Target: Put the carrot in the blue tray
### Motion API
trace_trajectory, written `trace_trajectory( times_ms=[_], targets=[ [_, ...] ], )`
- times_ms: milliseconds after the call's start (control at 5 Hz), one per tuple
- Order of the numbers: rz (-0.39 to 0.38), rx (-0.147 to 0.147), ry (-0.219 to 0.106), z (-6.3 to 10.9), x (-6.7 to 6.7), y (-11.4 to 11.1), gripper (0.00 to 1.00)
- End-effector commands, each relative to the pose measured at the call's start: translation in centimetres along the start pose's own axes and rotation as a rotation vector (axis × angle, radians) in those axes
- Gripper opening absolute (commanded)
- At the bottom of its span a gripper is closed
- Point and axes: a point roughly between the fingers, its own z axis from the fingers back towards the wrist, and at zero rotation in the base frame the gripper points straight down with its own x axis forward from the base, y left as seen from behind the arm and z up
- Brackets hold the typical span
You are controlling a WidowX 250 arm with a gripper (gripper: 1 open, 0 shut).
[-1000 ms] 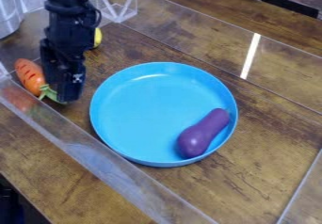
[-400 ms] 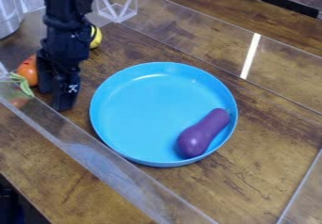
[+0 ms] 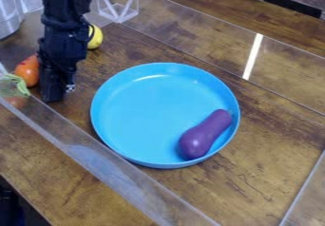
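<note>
Since the earlier frame the black end effector (image 3: 51,85) has shifted toward the left edge and come down beside the carrot (image 3: 25,72). The carrot is lying on the wooden surface (image 3: 254,40), mostly hidden by the arm, with only its orange end and green top showing. The blue tray (image 3: 146,102) is sitting just to the right, holding a purple eggplant (image 3: 206,133). A yellow lemon (image 3: 91,38) is resting behind the arm.
</note>
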Motion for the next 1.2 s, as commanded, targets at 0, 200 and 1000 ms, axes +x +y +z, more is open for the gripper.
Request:
trace_trajectory(
  times_ms=[0, 200, 1000],
  targets=[
    [0.012, 0.036, -0.033, 1.8, -0.2, 0.7, 0.00],
    [0.008, 0.048, -0.039, 2.7, -0.3, 0.6, 0.00],
    [-0.002, 0.116, -0.055, 6.4, 0.2, 1.1, 0.00]
  ],
)
